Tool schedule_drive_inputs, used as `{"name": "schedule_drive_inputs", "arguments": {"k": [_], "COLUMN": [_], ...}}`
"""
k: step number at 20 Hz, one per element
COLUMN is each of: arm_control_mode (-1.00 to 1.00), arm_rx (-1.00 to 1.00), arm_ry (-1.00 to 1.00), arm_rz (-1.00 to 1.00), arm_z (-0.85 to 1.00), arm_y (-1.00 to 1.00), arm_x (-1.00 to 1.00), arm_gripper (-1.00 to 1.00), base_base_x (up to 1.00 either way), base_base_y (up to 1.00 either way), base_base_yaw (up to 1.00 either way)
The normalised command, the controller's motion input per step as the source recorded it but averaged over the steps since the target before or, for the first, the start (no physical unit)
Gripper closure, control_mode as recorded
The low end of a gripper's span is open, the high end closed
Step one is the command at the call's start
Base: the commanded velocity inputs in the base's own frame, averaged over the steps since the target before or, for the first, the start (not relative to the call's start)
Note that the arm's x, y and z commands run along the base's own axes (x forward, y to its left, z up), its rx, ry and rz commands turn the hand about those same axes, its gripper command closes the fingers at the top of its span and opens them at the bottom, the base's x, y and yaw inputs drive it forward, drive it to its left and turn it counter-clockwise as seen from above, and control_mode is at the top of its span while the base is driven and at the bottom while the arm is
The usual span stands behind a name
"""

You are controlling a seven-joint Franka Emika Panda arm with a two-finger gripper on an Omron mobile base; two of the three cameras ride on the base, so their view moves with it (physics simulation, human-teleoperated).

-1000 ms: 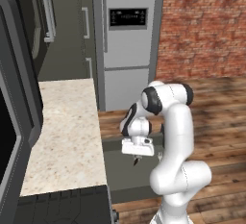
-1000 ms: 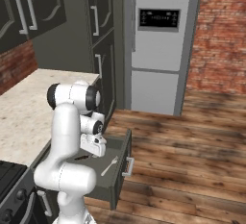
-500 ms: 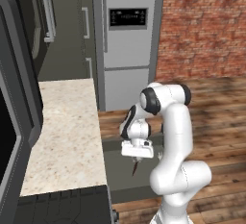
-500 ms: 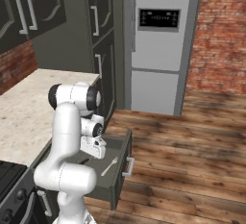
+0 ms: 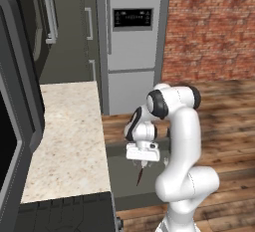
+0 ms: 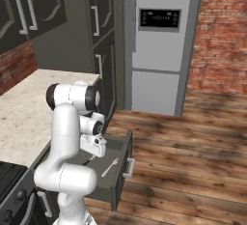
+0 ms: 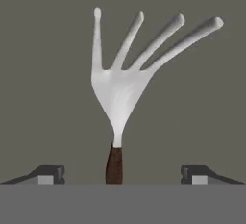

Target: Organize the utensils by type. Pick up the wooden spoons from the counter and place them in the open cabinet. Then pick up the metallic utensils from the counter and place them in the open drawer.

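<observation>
My gripper (image 7: 122, 175) is open over the open drawer (image 6: 121, 157), its fingertips (image 7: 48, 174) spread wide. Between them, touching neither, is a silvery fork (image 7: 117, 88) with a dark reddish-brown handle, its tines pointing away across the grey drawer floor. From the left base view the fork (image 5: 140, 175) lies just under the gripper (image 5: 143, 162), inside the drawer (image 5: 119, 174). A second small silvery utensil (image 6: 110, 167) lies on the drawer floor beside the gripper (image 6: 96, 154). The beige counter (image 5: 69, 136) is bare where it shows. The wooden spoons and the cabinet's shelf are out of view.
The silver fridge (image 5: 132, 42) stands behind the drawer, with dark tall cabinets (image 6: 103, 40) beside it. A black stovetop (image 6: 9, 175) borders the counter's near end. A dark door panel (image 5: 20, 101) juts in at the left. Wooden floor (image 6: 193, 142) lies to the right.
The jaws have gone from shut on the fork's handle to wide open. The fork is let go and sits a little lower under the hand. The arm has hardly moved.
</observation>
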Motion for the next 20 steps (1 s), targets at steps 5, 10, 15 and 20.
{"name": "schedule_drive_inputs", "arguments": {"k": [5, 10, 15, 20], "arm_control_mode": [-1.0, -1.0, -1.0, -1.0], "arm_rx": [0.01, 0.0, -0.01, 0.0], "arm_ry": [-0.03, -0.07, -0.19, -0.21], "arm_rz": [0.02, 0.14, 0.21, 0.24], "arm_z": [0.76, 0.83, 0.74, 0.64], "arm_y": [0.0, -0.01, -0.09, -0.28], "arm_x": [-0.18, -0.35, -0.42, -0.5], "arm_gripper": [-1.0, -1.0, -1.0, -1.0], "base_base_x": [0.0, 0.0, 0.0, 0.0], "base_base_y": [0.0, 0.0, 0.0, 0.0], "base_base_yaw": [0.0, 0.0, 0.0, 0.0]}}
